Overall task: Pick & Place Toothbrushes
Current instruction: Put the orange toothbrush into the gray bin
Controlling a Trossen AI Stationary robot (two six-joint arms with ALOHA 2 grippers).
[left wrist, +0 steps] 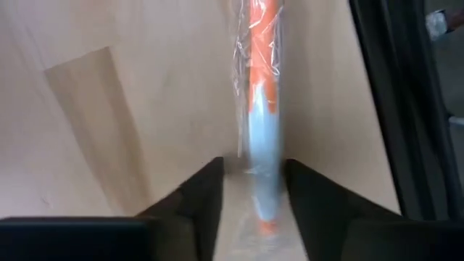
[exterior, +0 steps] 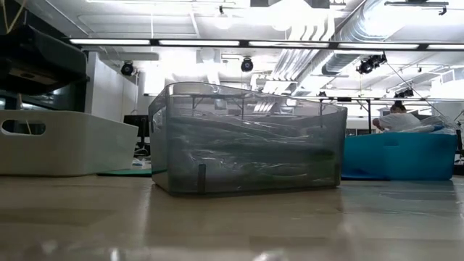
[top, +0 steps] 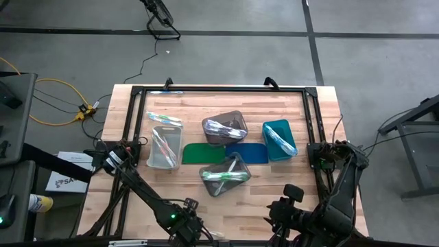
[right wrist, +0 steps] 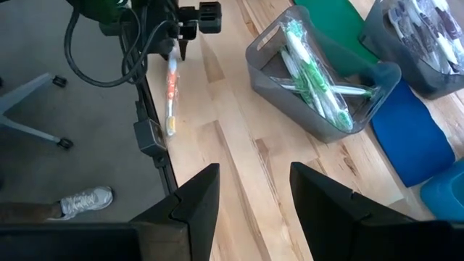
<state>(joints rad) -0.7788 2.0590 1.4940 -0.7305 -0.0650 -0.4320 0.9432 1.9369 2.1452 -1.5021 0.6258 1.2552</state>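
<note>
My left jaws straddle an orange-and-blue wrapped toothbrush lying on the bench at its near edge, fingers parted, not clamping. My right jaws hang released over bare wood, the grey bin of toothbrushes farther in.

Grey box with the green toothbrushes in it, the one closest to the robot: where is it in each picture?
High view: the grey box is just below the picture's middle.
Low view: the grey box fills the middle, closest to the camera.
Left wrist view: not in it.
Right wrist view: the grey box is upper middle, with green toothbrushes inside.
Shared landmark: the teal box, in every view but the left wrist's.
</note>
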